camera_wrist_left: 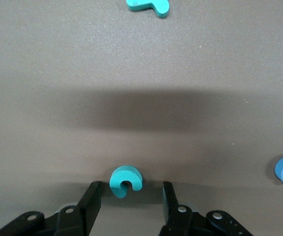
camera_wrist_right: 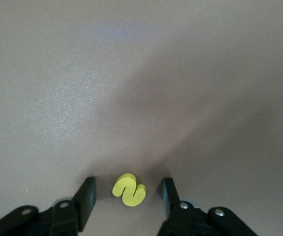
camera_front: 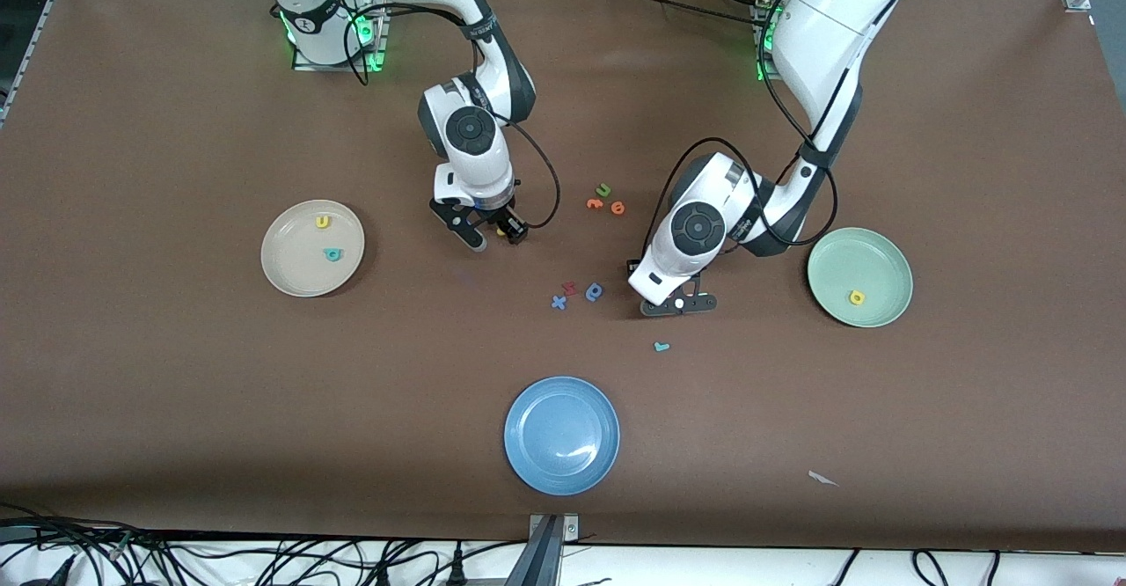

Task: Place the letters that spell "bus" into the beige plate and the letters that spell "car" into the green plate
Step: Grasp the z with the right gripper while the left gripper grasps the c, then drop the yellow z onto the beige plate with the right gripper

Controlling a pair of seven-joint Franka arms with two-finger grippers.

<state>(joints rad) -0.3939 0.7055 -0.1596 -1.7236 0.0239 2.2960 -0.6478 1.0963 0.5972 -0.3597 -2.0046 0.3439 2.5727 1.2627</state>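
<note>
The beige plate [camera_front: 295,269] holds a yellow u [camera_front: 322,222] and a teal b [camera_front: 332,254]. In the green plate [camera_front: 853,256] lies a yellow a [camera_front: 857,297]. My right gripper [camera_wrist_right: 128,184] is down at the table, open, with the yellow s [camera_wrist_right: 128,190] between its fingers and a gap on each side. My left gripper [camera_wrist_left: 130,189] is low too, open astride the teal c [camera_wrist_left: 126,181], touching neither side. The teal r [camera_front: 661,347] lies on the table nearer the front camera than my left gripper [camera_front: 677,304].
A blue plate [camera_front: 561,435] sits near the table's front edge. A blue x [camera_front: 559,302], red s [camera_front: 569,288] and blue round letter [camera_front: 595,291] lie between the grippers. A green u [camera_front: 603,189] and two orange letters [camera_front: 595,204] lie farther back.
</note>
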